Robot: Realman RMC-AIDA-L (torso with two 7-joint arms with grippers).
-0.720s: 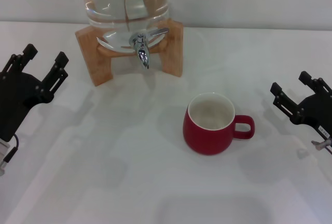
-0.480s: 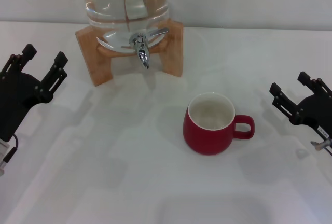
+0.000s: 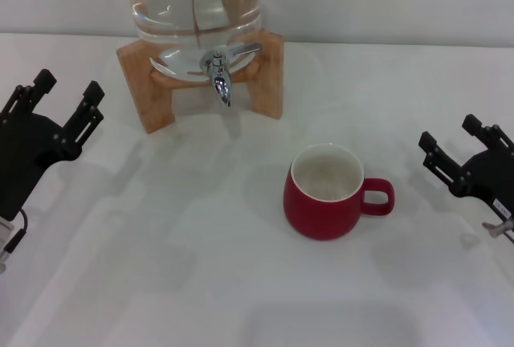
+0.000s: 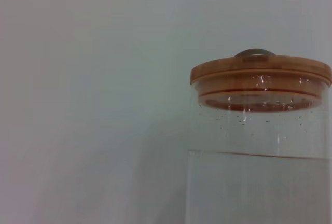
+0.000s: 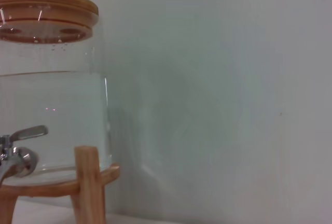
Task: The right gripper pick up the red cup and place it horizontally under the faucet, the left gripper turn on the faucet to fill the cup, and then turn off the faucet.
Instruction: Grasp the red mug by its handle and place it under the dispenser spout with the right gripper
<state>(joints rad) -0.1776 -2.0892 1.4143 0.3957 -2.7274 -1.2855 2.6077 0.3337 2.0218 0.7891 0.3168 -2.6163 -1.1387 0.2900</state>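
Note:
The red cup (image 3: 324, 193) stands upright on the white table, its handle pointing right and its cream inside showing. It sits nearer than the faucet (image 3: 218, 74) and off to the right of it, not under the spout. The chrome faucet, also in the right wrist view (image 5: 15, 155), juts from the glass water jar (image 3: 193, 2). My right gripper (image 3: 449, 130) hovers open to the right of the cup, apart from its handle. My left gripper (image 3: 69, 84) is open at the left, clear of the wooden stand (image 3: 140, 82).
The jar holds water and carries a wooden lid (image 4: 259, 79). A pale wall runs behind the table (image 3: 201, 251).
The right gripper has crept very slightly toward the table's near edge. The cup, the faucet and the left gripper have not moved.

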